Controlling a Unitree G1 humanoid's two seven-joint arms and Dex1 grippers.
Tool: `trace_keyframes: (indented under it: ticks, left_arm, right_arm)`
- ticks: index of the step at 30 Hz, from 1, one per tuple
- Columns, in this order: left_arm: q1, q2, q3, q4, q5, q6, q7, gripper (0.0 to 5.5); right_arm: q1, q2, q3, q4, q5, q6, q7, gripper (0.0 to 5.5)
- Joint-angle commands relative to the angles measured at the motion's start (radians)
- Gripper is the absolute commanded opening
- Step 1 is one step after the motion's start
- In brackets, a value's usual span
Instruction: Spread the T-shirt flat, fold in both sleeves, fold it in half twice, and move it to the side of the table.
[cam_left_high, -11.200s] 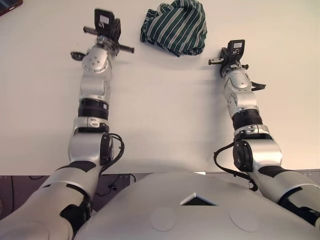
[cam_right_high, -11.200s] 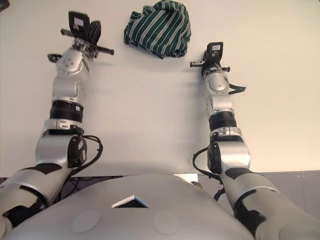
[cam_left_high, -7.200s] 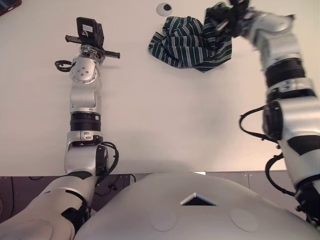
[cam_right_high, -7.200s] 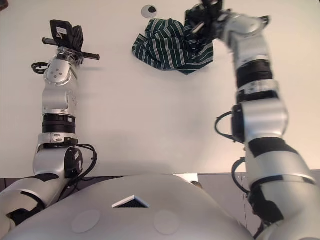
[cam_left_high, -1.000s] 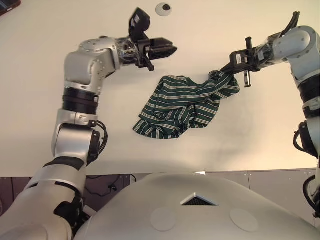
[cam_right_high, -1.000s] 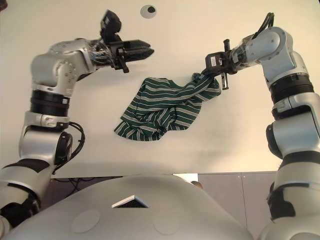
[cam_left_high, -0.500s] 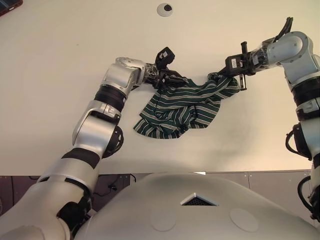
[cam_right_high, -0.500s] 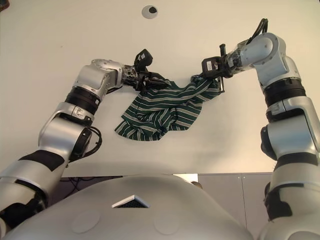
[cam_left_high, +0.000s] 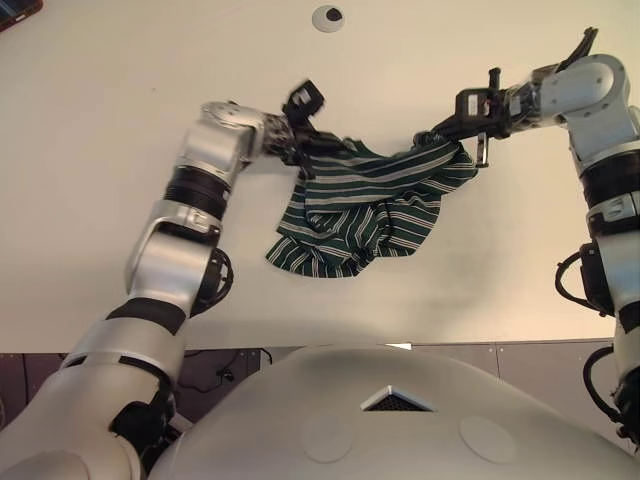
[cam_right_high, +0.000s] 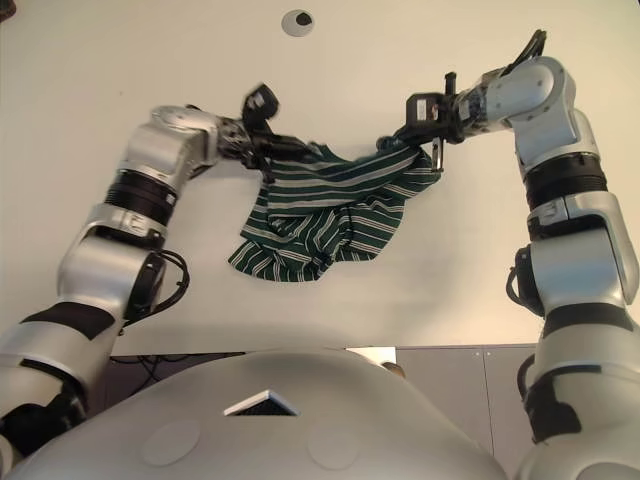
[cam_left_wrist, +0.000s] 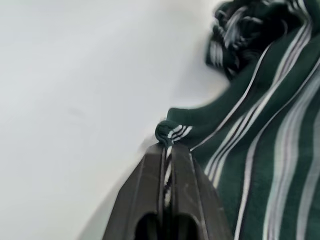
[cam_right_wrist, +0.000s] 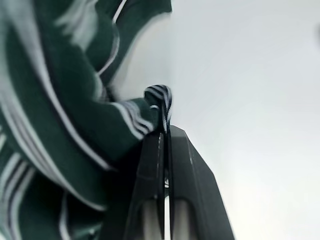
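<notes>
The dark green T-shirt (cam_left_high: 365, 205) with white stripes hangs crumpled between my two arms over the middle of the white table (cam_left_high: 120, 120). My left gripper (cam_left_high: 325, 148) is shut on a fold of its upper left edge, and the left wrist view shows cloth (cam_left_wrist: 169, 134) pinched between the fingers. My right gripper (cam_left_high: 432, 132) is shut on the upper right edge, with a bunch of fabric (cam_right_wrist: 159, 98) clamped at its tips. The shirt's lower part (cam_right_high: 285, 255) rests bunched on the table.
A small round grey and white disc (cam_left_high: 326, 17) lies at the table's far edge. A dark object's corner (cam_left_high: 18, 10) shows at the far left. The table's near edge (cam_left_high: 430, 345) runs just in front of my body.
My left gripper has shut on the shirt's left edge and pulled it to the left. The right gripper has lifted its edge slightly, stretching the top of the shirt.
</notes>
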Motion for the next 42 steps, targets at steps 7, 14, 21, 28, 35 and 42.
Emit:
trace_keyframes:
  ticks: [7,14,21,28,35,42]
  left_arm:
    - [-0.275,0.181,0.210,0.063,-0.013,-0.068,0.131,0.01]
    - [-0.590,0.174,0.240,0.476,0.095,-0.362,0.401,0.01]
    - [-0.787,0.227,0.240,0.621,0.207,-0.439,0.649,0.01]
    - [-0.890,0.263,0.237,0.638,0.294,-0.499,0.715,0.01]
    - [-0.884,0.292,0.241,0.623,0.296,-0.511,0.472,0.01]
    - [-0.678,0.367,0.249,0.344,0.140,-0.370,-0.152,0.01]
  right_arm:
    - [-0.350,0.135,-0.252,0.259,0.121,0.194,-0.247,0.00]
    - [-0.597,0.242,-0.311,0.425,0.069,0.192,-0.619,0.00]
    - [-0.760,0.270,-0.320,0.485,-0.011,0.185,-0.862,0.00]
    - [-0.850,0.289,-0.338,0.499,-0.062,0.158,-0.996,0.00]
    - [-0.830,0.240,-0.325,0.490,-0.089,0.094,-0.804,0.00]
    - [-0.712,0.074,-0.312,0.415,-0.035,-0.007,-0.093,0.00]
